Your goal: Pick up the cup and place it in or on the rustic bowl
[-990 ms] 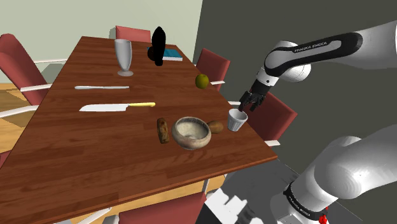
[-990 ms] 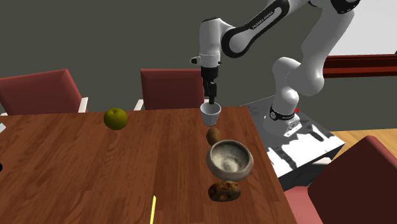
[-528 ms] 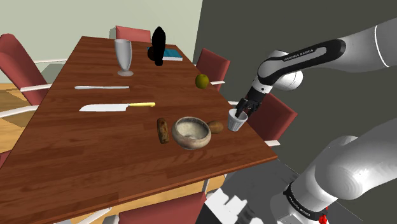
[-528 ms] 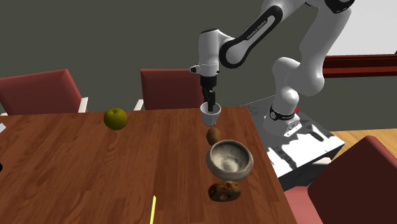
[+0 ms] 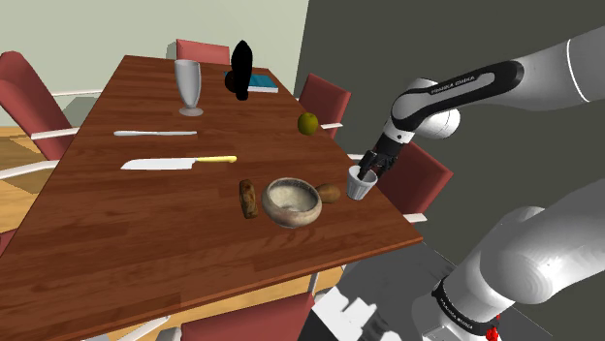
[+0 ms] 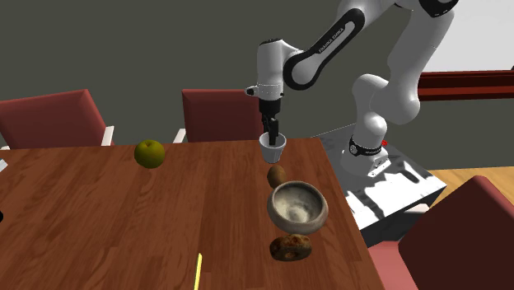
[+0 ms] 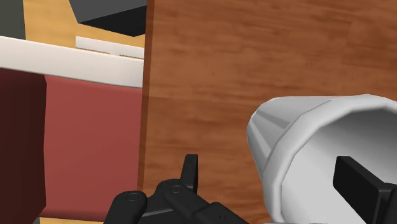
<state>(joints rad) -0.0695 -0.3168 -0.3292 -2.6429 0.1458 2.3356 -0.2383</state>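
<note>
A small white cup [image 5: 361, 188] stands upright near the table's edge at the shoulder view's right, close to the rustic bowl [image 5: 292, 201], a rough brown bowl with a pale inside. My black gripper [image 5: 369, 170] has come down onto the cup's rim and is open. In the wrist view one finger [image 7: 359, 181] is inside the cup [image 7: 305, 146] and the other [image 7: 189, 175] is outside its wall; neither presses on it. From the second exterior view the gripper [image 6: 271, 136] dips into the cup [image 6: 273, 152], behind the bowl [image 6: 296, 206].
A brown kiwi-like fruit [image 5: 330, 193] lies between cup and bowl, and a brown lump [image 5: 249, 198] sits on the bowl's other side. Farther off on the wooden table [image 5: 145, 223] are a green fruit [image 5: 308, 123], two knives [image 5: 177, 163], a grey vase [image 5: 189, 87] and a black bottle [image 5: 239, 70]. Red chairs surround it.
The gripper came down from just above the cup until its fingers straddle the rim. Over the last half second it hardly moved. The cup stays put.
</note>
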